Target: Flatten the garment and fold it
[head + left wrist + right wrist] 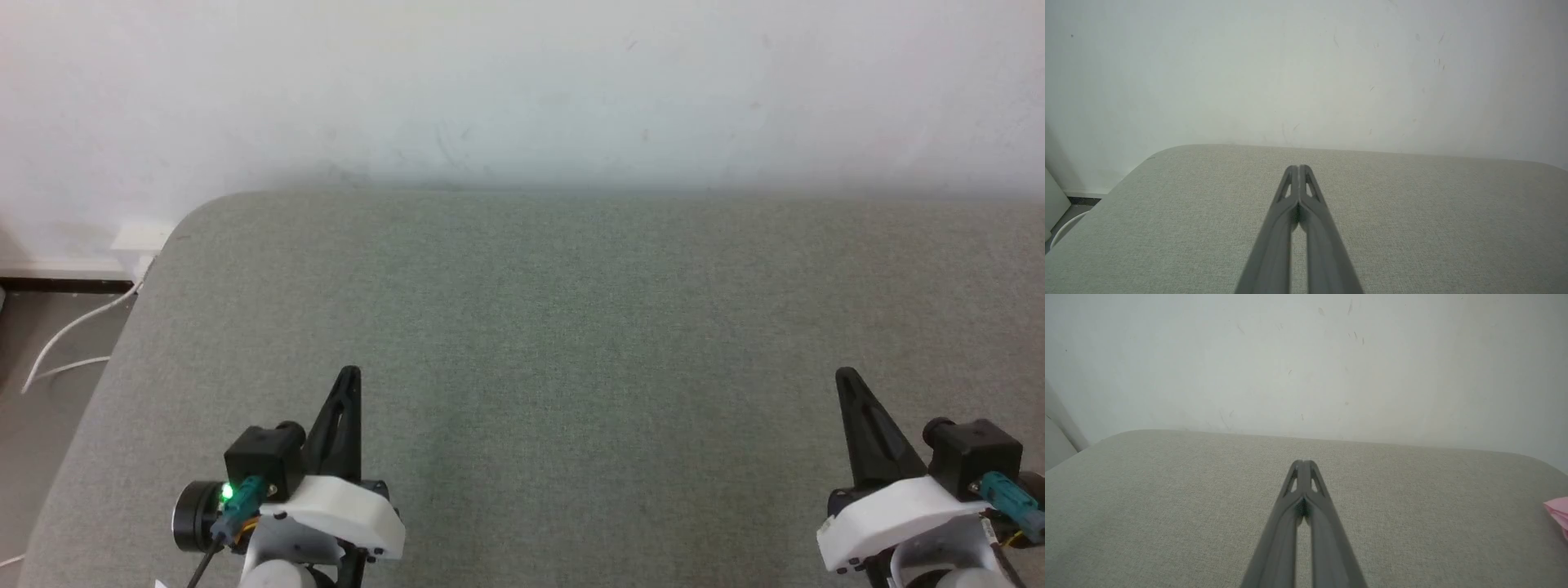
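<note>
A small corner of the light pink garment (1559, 512) pokes in at the right edge of the right wrist view, lying on the grey cloth-covered surface (571, 327); most of it is out of view. My left gripper (351, 374) sits at the lower left of the head view, shut with nothing in it, its tips pressed together (1299, 168). My right gripper (844, 376) mirrors it at the lower right, also shut and holding nothing (1304, 462). Both hover well above the surface, far from the pink cloth.
A white wall (522, 90) rises directly behind the surface's far edge. The surface's rounded left corner (192, 214) drops to a floor with white cables (73, 335) and a wall socket (140, 238).
</note>
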### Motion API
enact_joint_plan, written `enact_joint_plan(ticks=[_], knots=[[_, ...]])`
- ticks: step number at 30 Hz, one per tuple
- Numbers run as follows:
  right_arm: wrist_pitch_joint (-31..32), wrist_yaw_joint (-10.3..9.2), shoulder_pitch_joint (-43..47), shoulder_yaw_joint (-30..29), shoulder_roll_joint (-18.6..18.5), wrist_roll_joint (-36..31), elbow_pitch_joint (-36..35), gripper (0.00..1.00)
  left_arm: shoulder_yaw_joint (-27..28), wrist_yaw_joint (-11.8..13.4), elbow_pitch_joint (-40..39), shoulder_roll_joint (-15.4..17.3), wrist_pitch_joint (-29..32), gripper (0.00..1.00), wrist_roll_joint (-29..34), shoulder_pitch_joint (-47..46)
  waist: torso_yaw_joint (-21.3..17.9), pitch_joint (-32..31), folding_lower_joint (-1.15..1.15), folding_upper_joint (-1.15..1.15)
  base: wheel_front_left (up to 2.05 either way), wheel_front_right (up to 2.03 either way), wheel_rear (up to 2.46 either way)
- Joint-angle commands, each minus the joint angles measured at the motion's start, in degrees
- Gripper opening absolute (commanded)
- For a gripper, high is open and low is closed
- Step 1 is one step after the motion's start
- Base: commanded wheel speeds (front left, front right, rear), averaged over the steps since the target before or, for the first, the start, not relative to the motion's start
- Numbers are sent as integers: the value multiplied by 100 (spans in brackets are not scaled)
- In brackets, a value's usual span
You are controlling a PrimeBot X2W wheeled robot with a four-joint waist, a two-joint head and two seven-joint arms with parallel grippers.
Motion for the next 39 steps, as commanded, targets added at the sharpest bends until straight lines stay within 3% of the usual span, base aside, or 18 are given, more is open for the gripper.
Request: enact_joint_plan(ticks=[1,39], knots=[[11,-5,-71,23,12,-60,-26,0,40,38,-50,-5,27,0,67,74,-2,0,0,0,0,0,0],[227,-9,-185,181,19,-383,-57,0,248,69,-415,-9,472,0,511,176,-85,22,0,0,0,0,0]])
